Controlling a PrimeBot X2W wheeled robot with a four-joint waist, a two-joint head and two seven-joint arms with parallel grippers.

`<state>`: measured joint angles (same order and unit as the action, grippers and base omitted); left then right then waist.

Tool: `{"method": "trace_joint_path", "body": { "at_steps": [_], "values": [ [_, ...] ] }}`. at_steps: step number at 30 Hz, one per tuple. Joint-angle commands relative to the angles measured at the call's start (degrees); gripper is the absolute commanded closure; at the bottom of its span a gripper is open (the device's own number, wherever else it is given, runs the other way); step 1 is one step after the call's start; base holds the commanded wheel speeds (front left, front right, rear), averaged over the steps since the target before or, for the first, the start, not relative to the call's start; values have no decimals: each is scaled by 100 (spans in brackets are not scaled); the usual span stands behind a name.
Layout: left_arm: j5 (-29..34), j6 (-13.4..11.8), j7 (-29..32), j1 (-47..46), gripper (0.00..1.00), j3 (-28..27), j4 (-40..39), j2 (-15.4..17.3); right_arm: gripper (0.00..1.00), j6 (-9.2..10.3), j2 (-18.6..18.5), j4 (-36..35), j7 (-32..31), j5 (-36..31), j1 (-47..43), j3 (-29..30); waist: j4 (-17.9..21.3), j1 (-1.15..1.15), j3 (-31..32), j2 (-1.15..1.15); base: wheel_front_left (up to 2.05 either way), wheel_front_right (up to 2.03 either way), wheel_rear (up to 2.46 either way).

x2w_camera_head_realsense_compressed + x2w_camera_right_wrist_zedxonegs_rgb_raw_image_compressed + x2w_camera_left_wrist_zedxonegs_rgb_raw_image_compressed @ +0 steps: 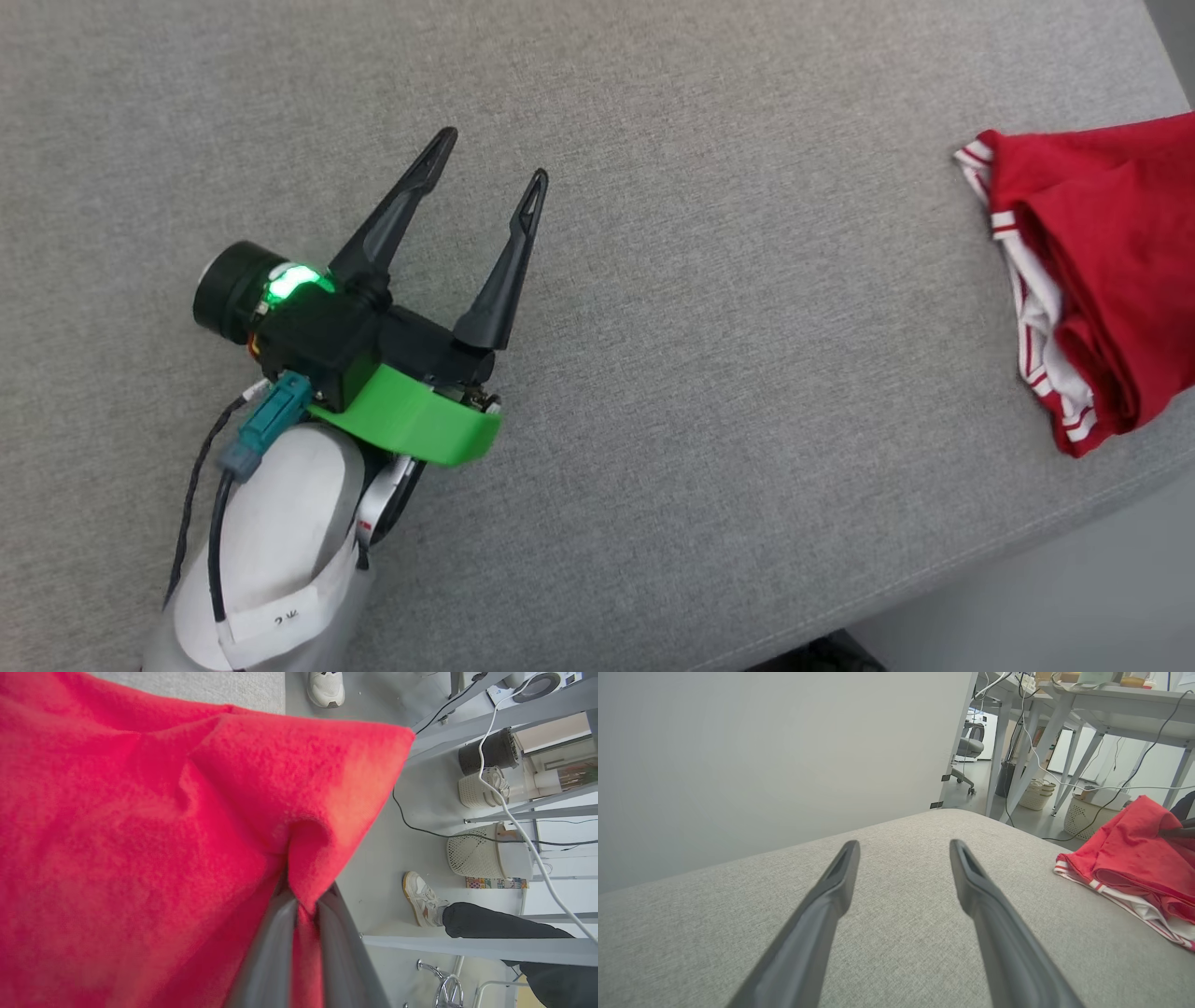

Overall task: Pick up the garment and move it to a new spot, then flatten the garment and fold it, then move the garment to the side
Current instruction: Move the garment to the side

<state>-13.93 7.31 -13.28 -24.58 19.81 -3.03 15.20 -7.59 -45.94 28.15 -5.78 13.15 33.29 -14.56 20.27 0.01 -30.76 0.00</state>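
The garment (1102, 271), a red shirt with white sleeves and red-white striped trim, lies folded in a bundle at the right edge of the grey cushion (700, 327), near its front edge. My left gripper (492, 155) stands open over bare cushion, well to the left of the shirt, with nothing between its fingers. In the left wrist view the garment (1129, 858) lies to the right of that gripper (903, 847). My right gripper (303, 891) is shut on a pinch of the garment's red cloth (163, 812), which bunches up between the two fingers.
The cushion's front edge (980, 569) runs diagonally at lower right, with pale floor beyond. Past the cushion stand grey table legs (1017, 765), white baskets (1087, 812) and loose cables. A person's shoe and dark trouser leg (467, 910) are close by on the floor.
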Motion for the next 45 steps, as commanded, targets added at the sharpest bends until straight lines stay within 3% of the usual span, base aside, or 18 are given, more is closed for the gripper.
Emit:
{"method": "trace_joint_path", "body": {
  "at_steps": [1, 8, 15, 16, 17, 24, 30, 34, 39, 45],
  "values": [
    [60, 0, 55, -144, 0, -32, -152, 71, 100, 10, 46, 174, 109, -40, 197, 135, 83, -1, -567, 0, 0, 0, 0],
    [90, -74, 253, -298, 0, -82, -876, 160, 100, 10, 200, 985, 433, -117, 635, 589, -176, -1, -951, 0, 0, 0, 0],
    [82, -153, 291, -255, 0, -118, -1094, 207, 100, 10, 393, 1574, 623, -237, 995, 680, -332, -1, -983, 0, 0, 0, 0],
    [75, -162, 283, -237, 0, -122, -1093, 209, 39, 10, 412, 1630, 637, -248, 1024, 671, -341, -1, -961, 0, 0, 0, 0],
    [69, -171, 273, -217, 0, -126, -1081, 213, 0, 10, 432, 1689, 650, -263, 1054, 673, -348, -1, -928, 0, 0, 0, 0],
    [-52, -224, 95, -43, 0, -173, -796, 169, 0, 10, 458, 1949, 712, -356, 1117, 631, -405, -1, -380, 0, 0, 0, 0],
    [-245, -277, -81, 276, 0, -279, -381, 43, 0, 10, 364, 1718, 698, -331, 1051, 504, -450, -1, 369, 0, 0, 0, 0],
    [-400, -290, -142, 587, 0, -405, -88, -42, 0, 10, 348, 1209, 722, -135, 930, 387, -497, -1, 920, 0, 0, 0, 0],
    [-591, -331, -166, 977, 0, -619, 196, -191, 0, 10, 452, 75, 1067, 108, 614, 408, -638, -1, 1521, 0, 0, 0, 0],
    [-680, -339, -170, 1435, 0, -854, 390, -371, 0, 10, 1131, -1229, 1184, 367, -237, 764, -876, -1, 2100, 0, 0, 0, 0]
  ]
}}
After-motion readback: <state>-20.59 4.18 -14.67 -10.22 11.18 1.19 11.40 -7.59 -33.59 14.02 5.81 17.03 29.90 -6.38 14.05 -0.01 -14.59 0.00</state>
